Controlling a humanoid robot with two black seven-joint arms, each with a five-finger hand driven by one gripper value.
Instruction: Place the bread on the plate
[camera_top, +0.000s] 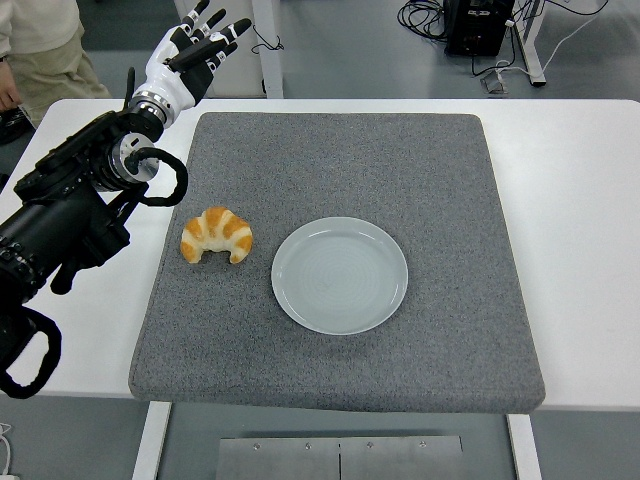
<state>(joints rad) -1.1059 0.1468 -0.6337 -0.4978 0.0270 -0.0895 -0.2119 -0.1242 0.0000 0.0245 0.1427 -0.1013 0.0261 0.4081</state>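
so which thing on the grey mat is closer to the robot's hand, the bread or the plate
The bread. It lies at the mat's left side, below the raised left hand, while the empty plate sits farther right, near the middle.

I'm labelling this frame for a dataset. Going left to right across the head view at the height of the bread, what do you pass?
Black left arm → croissant on the grey mat → empty pale plate → bare mat → white table.
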